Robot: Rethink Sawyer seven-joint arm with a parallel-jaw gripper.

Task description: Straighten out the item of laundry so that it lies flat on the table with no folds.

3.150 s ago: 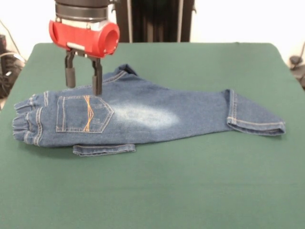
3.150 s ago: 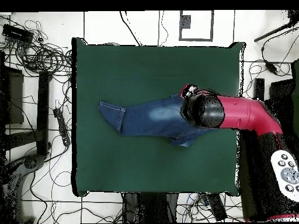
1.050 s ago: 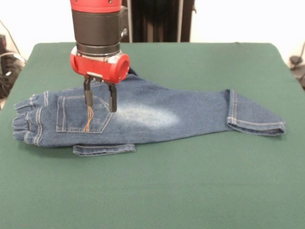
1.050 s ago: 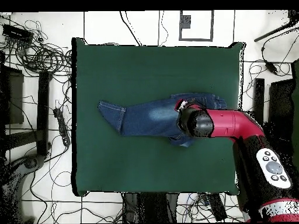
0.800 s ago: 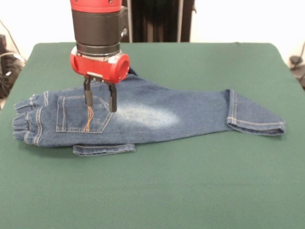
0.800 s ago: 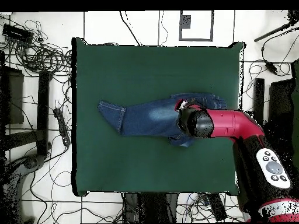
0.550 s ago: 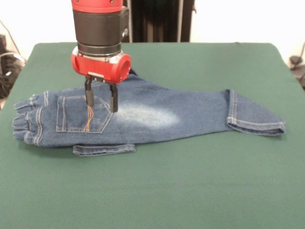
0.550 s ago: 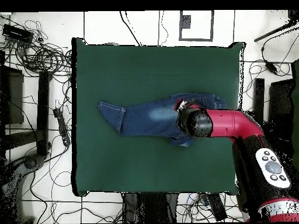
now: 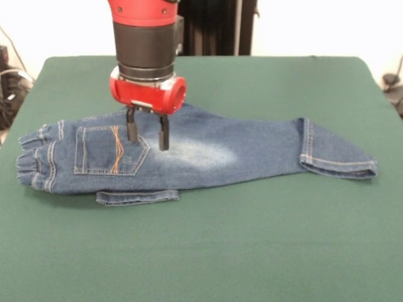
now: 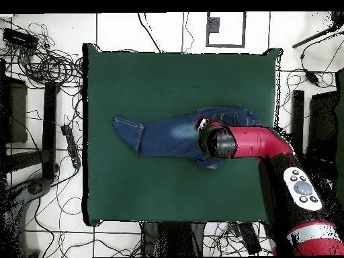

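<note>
Near the middle of the table [image 9: 252, 251] lie the jeans [image 9: 208, 154], folded lengthwise: faded blue denim with a whitish patch, a gathered waistband, an orange-stitched back pocket [image 9: 110, 151], one leg's cuff turned back and a second hem poking out beneath the pocket. Beside the pocket, the gripper [image 9: 148, 139] stands over the denim, fingers apart, holding nothing.

I see a white tiled floor [image 10: 161, 33] strewn with black cables [image 10: 40, 64], possibly some dark equipment alongside.
</note>
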